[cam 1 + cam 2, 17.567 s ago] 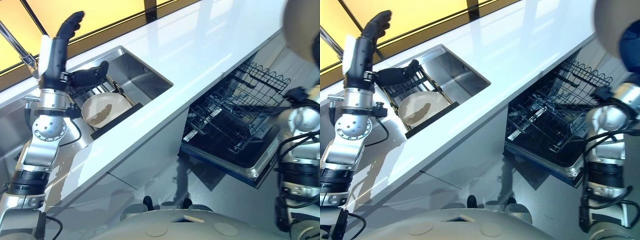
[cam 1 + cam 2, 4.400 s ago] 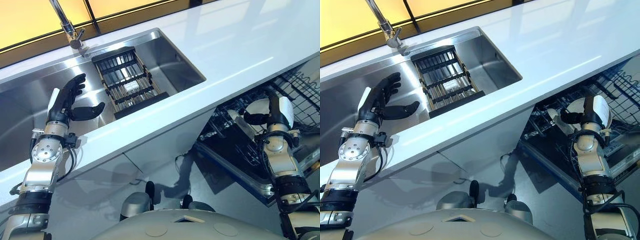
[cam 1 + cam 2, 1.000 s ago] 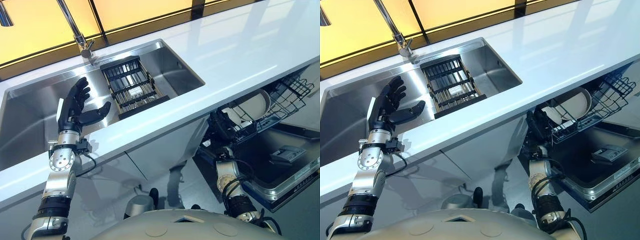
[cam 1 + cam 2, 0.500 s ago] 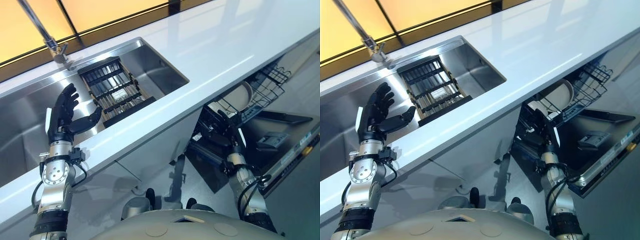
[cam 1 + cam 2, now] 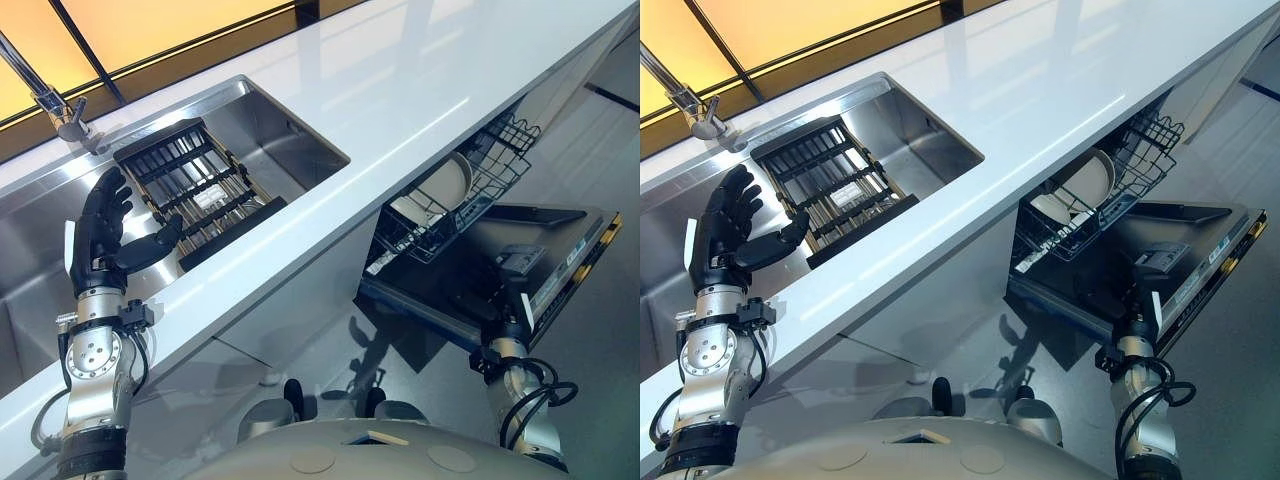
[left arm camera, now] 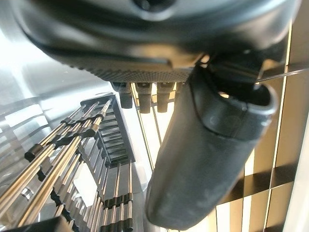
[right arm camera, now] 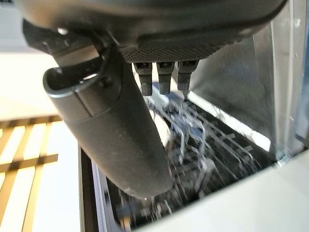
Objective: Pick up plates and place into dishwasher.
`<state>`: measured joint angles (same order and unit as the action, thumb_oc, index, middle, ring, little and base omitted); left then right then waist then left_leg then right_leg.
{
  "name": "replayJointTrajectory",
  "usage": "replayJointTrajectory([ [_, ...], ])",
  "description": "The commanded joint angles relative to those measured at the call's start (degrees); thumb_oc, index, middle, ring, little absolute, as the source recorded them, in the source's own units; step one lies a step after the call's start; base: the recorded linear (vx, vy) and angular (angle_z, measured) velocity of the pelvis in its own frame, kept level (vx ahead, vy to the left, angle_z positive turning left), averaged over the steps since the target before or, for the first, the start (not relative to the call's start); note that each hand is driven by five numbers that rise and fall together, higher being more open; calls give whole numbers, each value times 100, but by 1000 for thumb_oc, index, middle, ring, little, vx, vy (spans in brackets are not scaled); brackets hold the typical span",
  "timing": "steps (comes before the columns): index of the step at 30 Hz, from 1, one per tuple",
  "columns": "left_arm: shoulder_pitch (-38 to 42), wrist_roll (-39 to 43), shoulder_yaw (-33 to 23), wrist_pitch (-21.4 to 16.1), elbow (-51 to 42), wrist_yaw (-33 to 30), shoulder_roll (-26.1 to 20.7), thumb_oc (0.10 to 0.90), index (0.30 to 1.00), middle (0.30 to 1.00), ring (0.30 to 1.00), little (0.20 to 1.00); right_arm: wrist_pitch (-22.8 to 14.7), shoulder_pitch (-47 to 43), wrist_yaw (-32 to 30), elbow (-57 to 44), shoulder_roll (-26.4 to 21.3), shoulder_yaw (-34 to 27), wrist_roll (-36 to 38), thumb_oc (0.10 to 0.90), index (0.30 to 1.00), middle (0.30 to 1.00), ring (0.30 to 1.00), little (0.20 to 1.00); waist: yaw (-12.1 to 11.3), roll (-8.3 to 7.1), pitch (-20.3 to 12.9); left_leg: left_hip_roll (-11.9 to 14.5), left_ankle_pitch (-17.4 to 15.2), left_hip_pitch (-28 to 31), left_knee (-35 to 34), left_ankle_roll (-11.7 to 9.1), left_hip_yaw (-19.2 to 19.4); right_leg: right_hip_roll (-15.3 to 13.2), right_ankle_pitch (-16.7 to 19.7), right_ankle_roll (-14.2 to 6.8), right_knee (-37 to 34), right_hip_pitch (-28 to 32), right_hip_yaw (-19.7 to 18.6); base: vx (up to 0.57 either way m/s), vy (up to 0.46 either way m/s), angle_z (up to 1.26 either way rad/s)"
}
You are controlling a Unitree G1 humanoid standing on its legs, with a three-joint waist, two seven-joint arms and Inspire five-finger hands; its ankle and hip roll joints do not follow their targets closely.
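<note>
1. Left eye view: the right hand (image 5: 513, 318) shows low by the edge of the open dishwasher door (image 5: 540, 262); its fingers are too small and dark to read here. Two pale round plates (image 5: 447, 182) stand on edge in the dark wire rack (image 5: 478, 190), half tucked under the white glossy counter (image 5: 400, 90), which hides the rack's back. The left hand (image 5: 100, 232) is raised above the steel sink (image 5: 270, 130), fingers spread and straight, thumb out, holding nothing.

2. Right eye view: a black slatted drying rack (image 5: 820, 190) with metal bars sits across the sink and carries no dish. The faucet (image 5: 685, 100) is cut off by the frame's edge. The plates lean close together in the wire rack, apart from both hands.

3. Left wrist view: the left hand's thumb (image 6: 207, 154) juts out smooth and dark, with short fingertips (image 6: 145, 99) straight beside it; past them lie the drying rack's (image 6: 72, 159) metal rods with black clips.

4. Right wrist view: the right hand's thumb (image 7: 116, 135) and fingertips (image 7: 164, 77) extend relaxed, gripping nothing; beyond them the wire rack (image 7: 203, 145) is smeared and hard to make out.
</note>
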<state>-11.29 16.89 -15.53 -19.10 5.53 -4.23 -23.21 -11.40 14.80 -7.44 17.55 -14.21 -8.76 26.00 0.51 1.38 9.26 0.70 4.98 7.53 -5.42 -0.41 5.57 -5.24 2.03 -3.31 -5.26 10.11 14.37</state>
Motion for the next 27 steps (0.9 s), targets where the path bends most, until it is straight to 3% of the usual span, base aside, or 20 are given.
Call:
replayJointTrajectory([
  [1, 516, 158, -119, -586, -69, -195, -436, 800, 900, 900, 900, 900, -658, -717, -164, -76, -64, -197, 200, 800, 900, 900, 900, 900, -24, 110, -104, -331, -847, 325, 59, 203, 222, 51, -246, -362, 307, -297, -202, 0, 0, 0],
  [8, 791, 198, 144, -378, 11, -166, -607, 800, 900, 900, 900, 900, -430, -1238, -276, 967, -400, -45, 403, 800, 900, 900, 900, 900, -199, 157, -106, -353, -809, 334, 95, 179, 30, 38, -280, -329, 371, -239, -167, 55, 7, 9],
  [18, 960, 201, 408, -137, -9, -46, -796, 800, 900, 900, 900, 900, -524, -1862, -343, 1775, -695, -128, 791, 800, 900, 900, 900, 900, -470, 230, -112, -386, -779, 403, 122, 174, -247, -2, -332, -299, 476, -103, -50, 85, 13, 14],
  [21, 955, 170, 454, -90, -21, -26, -826, 800, 900, 900, 900, 900, -548, -1968, -169, 1926, -766, -160, 894, 800, 900, 900, 900, 900, -528, 252, -107, -398, -760, 421, 115, 177, -312, -13, -334, -293, 491, -66, -11, 80, 27, 23],
  [27, 884, 209, 444, -39, -45, 85, -833, 800, 900, 900, 900, 900, -724, -2185, 808, 1862, -800, -190, 1454, 800, 900, 900, 900, 900, -651, 310, -87, -429, -714, 432, 106, 187, -457, -57, -357, -275, 562, -23, 89, 79, 43, 15],
])
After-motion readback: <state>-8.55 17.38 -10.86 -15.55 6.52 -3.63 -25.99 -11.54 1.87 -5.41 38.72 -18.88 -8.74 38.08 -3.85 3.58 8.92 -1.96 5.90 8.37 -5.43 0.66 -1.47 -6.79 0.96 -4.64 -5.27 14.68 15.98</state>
